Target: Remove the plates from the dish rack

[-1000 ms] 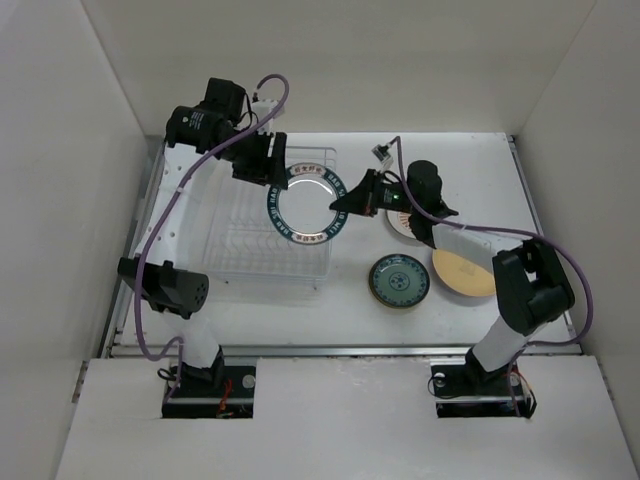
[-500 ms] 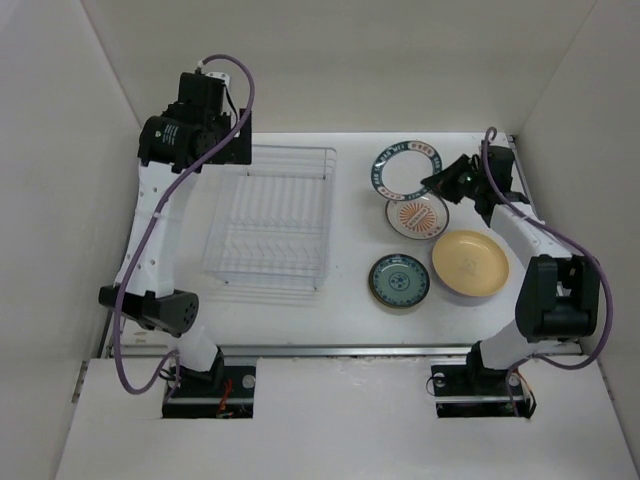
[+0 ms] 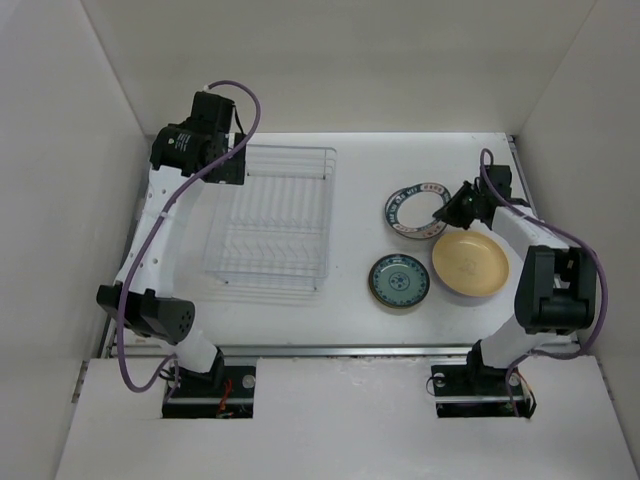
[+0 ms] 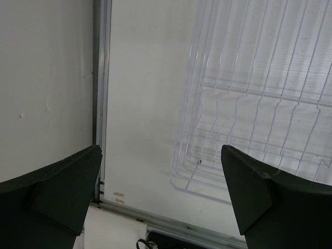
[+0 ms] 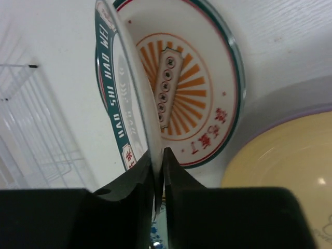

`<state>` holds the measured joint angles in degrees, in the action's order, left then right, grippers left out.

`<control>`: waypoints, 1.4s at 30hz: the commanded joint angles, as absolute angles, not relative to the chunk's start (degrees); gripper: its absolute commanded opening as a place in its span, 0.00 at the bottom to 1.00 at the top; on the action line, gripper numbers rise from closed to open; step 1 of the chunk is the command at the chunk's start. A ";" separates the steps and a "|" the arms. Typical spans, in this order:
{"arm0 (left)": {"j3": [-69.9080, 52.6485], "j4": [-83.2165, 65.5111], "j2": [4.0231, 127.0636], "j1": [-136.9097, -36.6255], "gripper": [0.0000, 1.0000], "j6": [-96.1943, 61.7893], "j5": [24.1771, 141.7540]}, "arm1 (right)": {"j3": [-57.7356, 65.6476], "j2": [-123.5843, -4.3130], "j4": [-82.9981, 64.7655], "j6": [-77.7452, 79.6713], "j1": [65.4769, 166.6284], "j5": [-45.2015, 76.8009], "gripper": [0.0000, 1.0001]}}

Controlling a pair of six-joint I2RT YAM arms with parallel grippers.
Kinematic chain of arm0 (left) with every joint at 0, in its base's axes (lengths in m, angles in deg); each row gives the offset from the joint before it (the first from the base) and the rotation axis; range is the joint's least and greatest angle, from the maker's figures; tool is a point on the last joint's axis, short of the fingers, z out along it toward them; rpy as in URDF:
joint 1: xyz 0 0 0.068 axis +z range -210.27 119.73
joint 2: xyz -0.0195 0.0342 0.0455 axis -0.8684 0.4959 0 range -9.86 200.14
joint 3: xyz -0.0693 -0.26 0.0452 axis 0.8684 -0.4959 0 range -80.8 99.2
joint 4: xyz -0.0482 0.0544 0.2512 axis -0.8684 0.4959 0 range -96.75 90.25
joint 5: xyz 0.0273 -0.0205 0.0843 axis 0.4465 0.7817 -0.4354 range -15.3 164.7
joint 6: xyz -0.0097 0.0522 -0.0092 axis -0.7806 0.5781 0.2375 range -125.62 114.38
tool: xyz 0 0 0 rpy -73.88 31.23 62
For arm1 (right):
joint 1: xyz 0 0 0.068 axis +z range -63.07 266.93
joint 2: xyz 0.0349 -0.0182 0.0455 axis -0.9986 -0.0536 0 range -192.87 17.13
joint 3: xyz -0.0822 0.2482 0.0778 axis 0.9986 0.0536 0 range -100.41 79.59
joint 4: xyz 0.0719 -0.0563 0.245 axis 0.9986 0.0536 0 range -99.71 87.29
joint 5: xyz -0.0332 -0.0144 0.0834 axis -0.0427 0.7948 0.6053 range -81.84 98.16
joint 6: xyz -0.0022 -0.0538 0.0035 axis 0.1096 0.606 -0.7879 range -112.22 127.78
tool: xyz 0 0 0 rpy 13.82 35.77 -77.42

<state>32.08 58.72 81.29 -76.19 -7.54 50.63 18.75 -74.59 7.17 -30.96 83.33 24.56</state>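
Green-rimmed plate point(image 3: 413, 212) is pinched by rim in clenched right gripper point(image 3: 452, 210), well right of dish rack point(image 3: 290, 150), tilted over red-marked plate point(image 5: 197, 93). Plate lies from gripper toward rack. Left gripper point(image 4: 161, 150) is spread wide, nothing held, at rack's far left corner.

On the dark rim of the green-rimmed plate point(image 5: 106, 78) we read white capitals, which seem to say "HAD SHI HAD WEI". The same rim has a small orange panel whose characters are too small for us to make out. On the white plate point(image 5: 199, 78) behind it we see red Chinese characters below the orange rays.
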 commanded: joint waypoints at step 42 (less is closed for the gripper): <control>16.85 55.30 70.56 -65.19 1.00 -17.31 27.50 | -11.55 -19.81 46.28 -18.77 84.64 -35.35 0.99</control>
